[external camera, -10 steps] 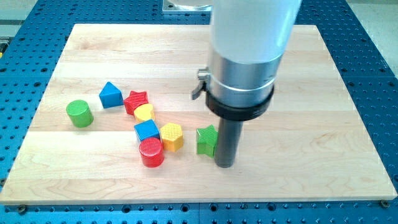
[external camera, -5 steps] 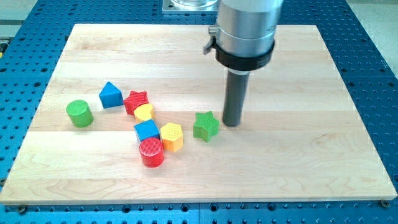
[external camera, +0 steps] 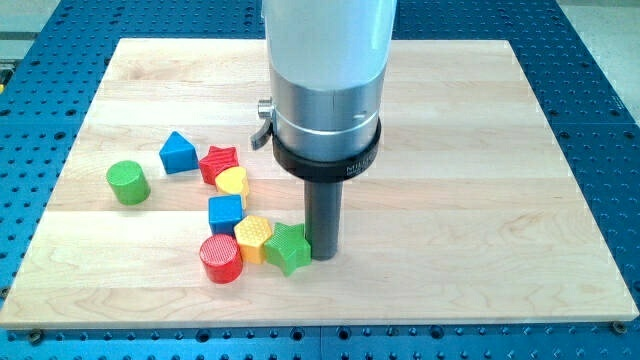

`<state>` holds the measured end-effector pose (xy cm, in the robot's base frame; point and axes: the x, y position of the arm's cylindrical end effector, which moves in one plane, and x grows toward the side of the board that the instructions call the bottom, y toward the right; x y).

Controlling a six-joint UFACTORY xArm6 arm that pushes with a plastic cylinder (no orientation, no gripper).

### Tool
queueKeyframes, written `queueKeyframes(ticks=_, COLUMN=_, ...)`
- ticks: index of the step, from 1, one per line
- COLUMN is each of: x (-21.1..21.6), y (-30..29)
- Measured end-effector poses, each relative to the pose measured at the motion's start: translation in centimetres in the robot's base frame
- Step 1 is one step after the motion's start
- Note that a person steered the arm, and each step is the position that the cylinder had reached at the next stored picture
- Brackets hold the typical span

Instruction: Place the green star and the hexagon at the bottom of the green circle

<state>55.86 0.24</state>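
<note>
The green star (external camera: 288,247) lies low on the board, touching the yellow hexagon (external camera: 252,238) on its left. My tip (external camera: 323,256) stands against the star's right side. The green circle (external camera: 128,182), a short cylinder, sits alone at the view's left, well apart from both. The red cylinder (external camera: 220,259) touches the hexagon's lower left.
A blue cube (external camera: 226,212) sits just above the hexagon. A yellow heart (external camera: 232,181), a red star (external camera: 218,161) and a blue triangle (external camera: 178,152) cluster above it. The wooden board (external camera: 500,200) lies on a blue perforated table.
My tip has swung down and left, pushing the green star left into the yellow hexagon. The hexagon, the red cylinder and the blue cube have shifted left too.
</note>
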Motion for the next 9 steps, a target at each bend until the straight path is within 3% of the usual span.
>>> queueKeyframes(ticks=2, x=0.1, y=-3.6)
queueKeyframes(ticks=3, x=2.2, y=-1.3)
queueKeyframes(ticks=4, x=2.9, y=-3.1)
queueKeyframes(ticks=9, x=-2.5, y=-19.5)
